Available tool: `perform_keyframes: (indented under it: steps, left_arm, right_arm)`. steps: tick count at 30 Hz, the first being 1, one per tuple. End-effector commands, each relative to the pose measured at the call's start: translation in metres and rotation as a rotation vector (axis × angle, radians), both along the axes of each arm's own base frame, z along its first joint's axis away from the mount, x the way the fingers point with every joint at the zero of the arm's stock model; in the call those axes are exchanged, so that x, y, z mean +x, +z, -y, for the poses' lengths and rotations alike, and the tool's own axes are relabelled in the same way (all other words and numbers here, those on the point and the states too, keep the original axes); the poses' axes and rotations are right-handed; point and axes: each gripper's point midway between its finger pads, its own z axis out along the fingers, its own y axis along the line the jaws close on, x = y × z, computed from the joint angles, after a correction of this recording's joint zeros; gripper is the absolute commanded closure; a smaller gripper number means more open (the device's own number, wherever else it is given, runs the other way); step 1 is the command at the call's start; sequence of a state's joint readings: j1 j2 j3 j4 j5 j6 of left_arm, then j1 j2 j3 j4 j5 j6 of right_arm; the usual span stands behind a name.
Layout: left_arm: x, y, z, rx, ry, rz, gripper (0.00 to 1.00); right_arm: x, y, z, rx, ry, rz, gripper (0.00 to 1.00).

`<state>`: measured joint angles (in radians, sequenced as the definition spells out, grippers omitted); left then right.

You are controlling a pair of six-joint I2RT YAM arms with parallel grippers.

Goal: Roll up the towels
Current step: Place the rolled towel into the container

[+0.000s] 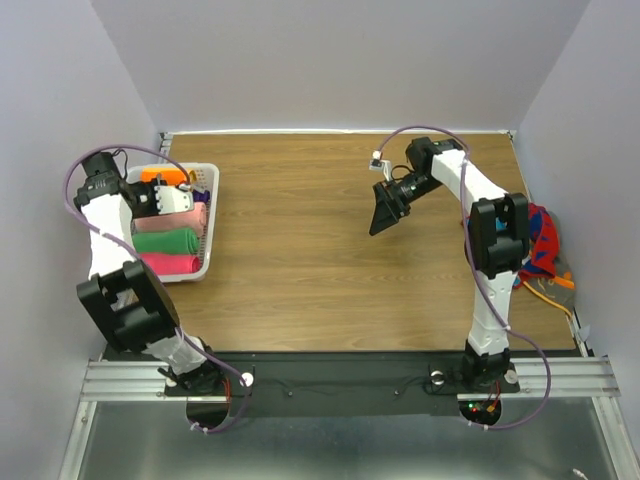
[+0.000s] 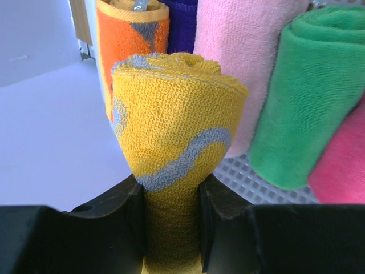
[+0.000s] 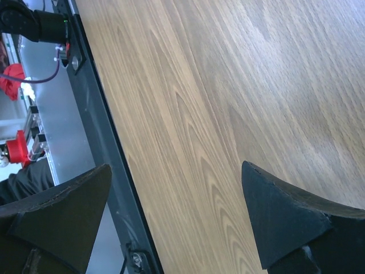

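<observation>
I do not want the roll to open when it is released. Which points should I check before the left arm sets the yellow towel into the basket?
1. Grip: left gripper holds the yellow towel near one end: ok.
2. Roll tight, no loose flap visible: ok.
3. Free place in the basket beside the green towel and orange towel: cannot tell.
4. Right gripper open, over bare table, away from the basket: ok.
</observation>
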<state>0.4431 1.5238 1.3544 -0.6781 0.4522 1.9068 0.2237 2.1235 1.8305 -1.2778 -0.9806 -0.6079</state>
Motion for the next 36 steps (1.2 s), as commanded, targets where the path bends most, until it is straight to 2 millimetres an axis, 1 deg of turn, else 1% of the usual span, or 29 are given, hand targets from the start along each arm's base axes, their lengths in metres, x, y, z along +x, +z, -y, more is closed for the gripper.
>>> perform_keyframes:
  steps: [1,2,3,5,8,9,10,11,12,13,14,16,17,20,22,26,27,28,29,32,33,36]
  left_arm:
    - [0.038,0.011,-0.017,0.088,-0.104,0.077,1.00]
    - [0.045,0.017,-0.021,0.092,-0.102,0.088,1.00]
    - [0.050,0.005,-0.024,0.079,-0.104,0.067,1.00]
    - [0.059,0.000,-0.025,0.079,-0.133,0.073,1.00]
    - [0.065,-0.011,-0.022,0.076,-0.173,0.078,1.00]
    - [0.068,-0.011,-0.023,0.078,-0.178,0.087,1.00]
    - [0.070,-0.021,-0.022,0.071,-0.187,0.070,1.00]
    - [0.071,-0.024,-0.024,0.073,-0.191,0.055,1.00]
    - [0.070,-0.036,-0.024,0.059,-0.195,0.027,1.00]
    - [0.069,-0.041,-0.023,0.056,-0.196,0.016,1.00]
    - [0.068,-0.052,-0.023,0.051,-0.199,0.000,1.00]
    - [0.068,-0.062,-0.024,0.051,-0.199,-0.005,1.00]
    - [0.068,-0.070,-0.022,0.039,-0.201,-0.008,1.00]
    - [0.074,-0.088,-0.021,0.033,-0.221,-0.013,1.00]
    - [0.075,-0.093,-0.022,0.032,-0.223,-0.018,0.97]
    - [0.073,-0.102,-0.023,0.044,-0.229,-0.038,0.96]
    - [0.071,-0.101,-0.022,0.045,-0.232,-0.040,0.96]
    - [0.070,-0.099,-0.020,0.028,-0.226,-0.035,1.00]
    - [0.075,-0.086,-0.015,-0.025,-0.206,-0.005,1.00]
    - [0.078,-0.063,-0.007,-0.090,-0.221,0.014,1.00]
    - [0.078,-0.048,-0.007,-0.094,-0.224,0.031,1.00]
    - [0.074,-0.028,-0.003,-0.092,-0.246,0.066,1.00]
  right_arm:
    - [0.002,-0.007,0.001,-0.006,-0.002,-0.012,0.00]
    - [0.002,-0.010,0.001,-0.008,-0.001,-0.020,0.00]
    - [0.001,-0.011,0.001,-0.008,0.001,-0.021,0.00]
    - [0.001,-0.016,0.001,-0.015,0.003,-0.031,0.00]
    - [0.003,-0.023,0.002,-0.023,0.004,-0.040,0.00]
    - [0.003,-0.026,0.002,-0.025,0.004,-0.049,0.00]
    - [0.003,-0.028,0.002,-0.027,0.004,-0.051,0.00]
    - [0.004,-0.029,0.003,-0.029,0.003,-0.053,0.00]
    - [0.006,-0.032,0.004,-0.032,0.001,-0.058,0.00]
    - [0.007,-0.034,0.004,-0.035,0.002,-0.058,0.00]
    - [0.007,-0.035,0.004,-0.036,0.002,-0.061,0.00]
    - [0.007,-0.037,0.003,-0.034,0.001,-0.067,0.00]
    - [0.008,-0.039,0.003,-0.037,0.000,-0.072,0.00]
    - [0.009,-0.042,0.003,-0.041,-0.003,-0.082,0.00]
    - [0.009,-0.042,0.004,-0.043,-0.005,-0.086,0.00]
    - [0.006,-0.039,0.004,-0.039,-0.001,-0.083,0.00]
    - [0.004,-0.040,0.004,-0.039,0.000,-0.084,0.00]
    - [0.004,-0.040,0.004,-0.038,0.000,-0.086,0.00]
    - [0.004,-0.039,0.004,-0.037,-0.002,-0.089,0.00]
    - [0.002,-0.037,0.004,-0.037,-0.002,-0.089,0.00]
    - [0.001,-0.036,0.005,-0.037,-0.002,-0.088,0.00]
    - [-0.001,-0.036,0.005,-0.038,-0.002,-0.091,0.00]
